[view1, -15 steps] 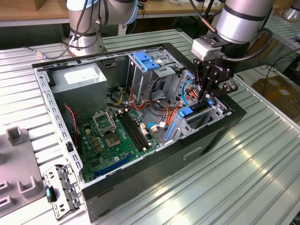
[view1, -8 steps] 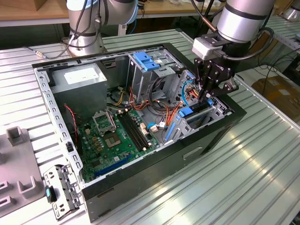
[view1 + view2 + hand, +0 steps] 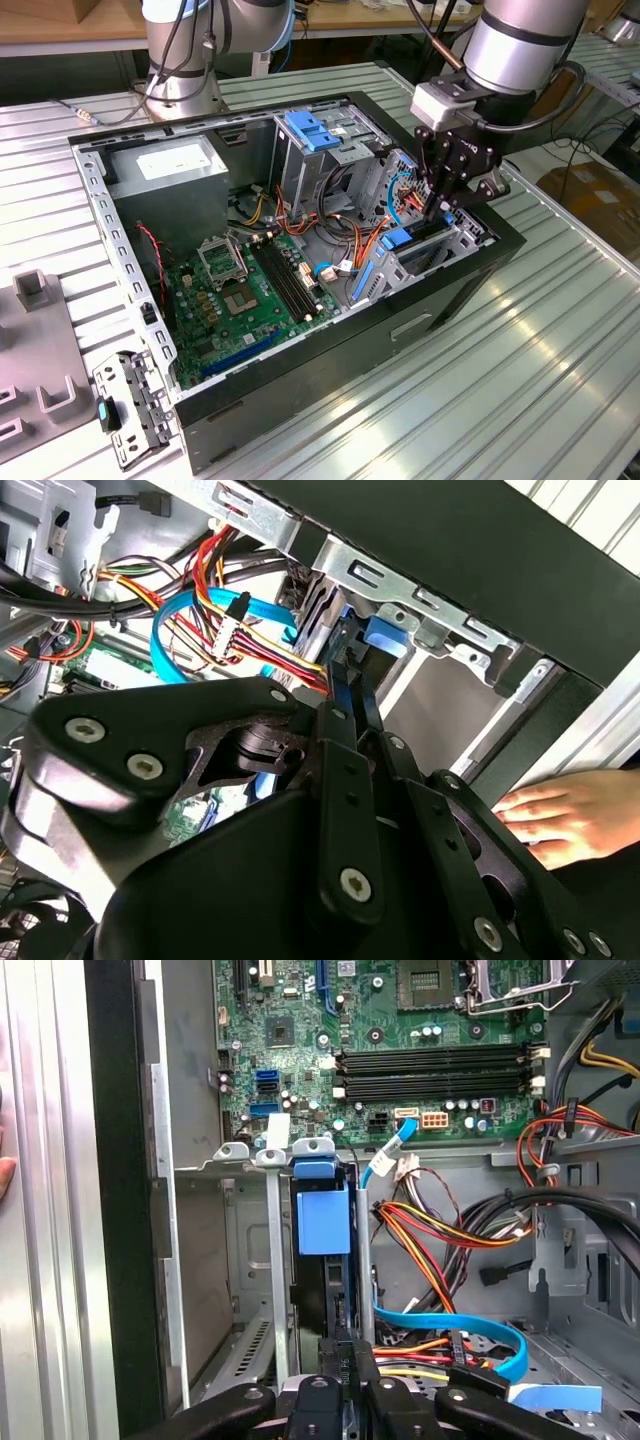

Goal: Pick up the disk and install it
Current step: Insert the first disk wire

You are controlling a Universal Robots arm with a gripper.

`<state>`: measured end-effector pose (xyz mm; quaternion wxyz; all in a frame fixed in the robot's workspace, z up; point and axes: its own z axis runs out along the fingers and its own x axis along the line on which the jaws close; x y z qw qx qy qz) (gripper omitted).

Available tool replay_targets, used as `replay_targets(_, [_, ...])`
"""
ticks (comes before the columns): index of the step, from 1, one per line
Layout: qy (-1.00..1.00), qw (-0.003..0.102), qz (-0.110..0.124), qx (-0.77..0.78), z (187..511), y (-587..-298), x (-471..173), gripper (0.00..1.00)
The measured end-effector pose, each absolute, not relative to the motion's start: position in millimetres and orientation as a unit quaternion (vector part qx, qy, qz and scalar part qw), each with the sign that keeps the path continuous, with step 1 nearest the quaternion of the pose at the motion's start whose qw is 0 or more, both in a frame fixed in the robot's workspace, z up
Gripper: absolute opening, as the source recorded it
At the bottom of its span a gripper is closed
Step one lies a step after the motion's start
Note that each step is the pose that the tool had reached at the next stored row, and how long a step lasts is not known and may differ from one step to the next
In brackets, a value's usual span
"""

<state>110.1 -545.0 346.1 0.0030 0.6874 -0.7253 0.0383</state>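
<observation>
Hand pinches disk edge-up in tight bay; cables beside.

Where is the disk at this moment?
The disk stands on edge in the metal drive bay at the case's front corner, on the exterior view's right. The pincer sits directly above it, beside the orange and blue cables.
</observation>
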Motion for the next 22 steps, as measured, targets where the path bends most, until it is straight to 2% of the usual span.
replay_targets(22, [-0.725, 0.002, 0.036, 0.687, 344.4, -545.0, 109.6, 0.16])
